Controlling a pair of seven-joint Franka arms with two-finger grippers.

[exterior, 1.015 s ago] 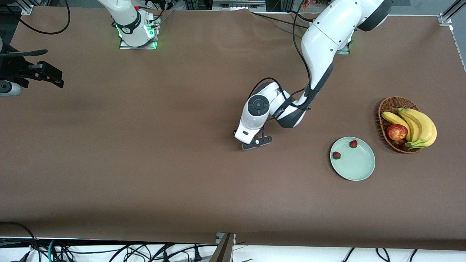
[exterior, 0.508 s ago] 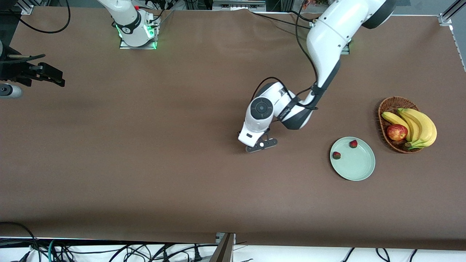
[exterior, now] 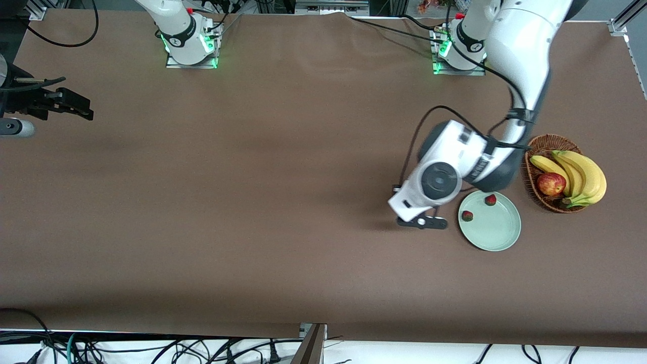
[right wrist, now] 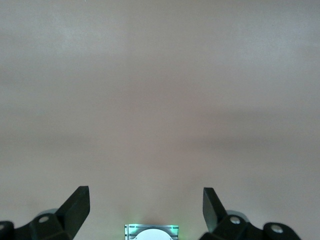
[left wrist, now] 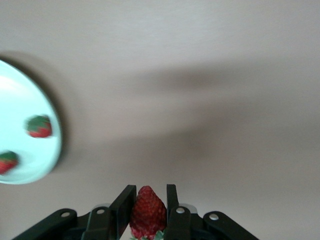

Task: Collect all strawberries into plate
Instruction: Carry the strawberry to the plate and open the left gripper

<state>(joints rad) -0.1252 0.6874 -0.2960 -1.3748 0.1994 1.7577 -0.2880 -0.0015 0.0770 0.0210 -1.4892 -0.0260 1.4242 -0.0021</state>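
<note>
Right gripper (right wrist: pixel 146 200) hangs over bare brown counter (right wrist: pixel 160 90), its two dark fingers (right wrist: pixel 77 205) spread wide apart with nothing between them. Between the fingers at the frame edge sits a grey metal base plate (right wrist: pixel 151 232) with green lights along it and a white round part on top. Soft shadow bands cross the counter.

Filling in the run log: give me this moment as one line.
left gripper: shut on strawberry, over table beside plate | plate: two strawberries | right gripper: open, waiting
</note>
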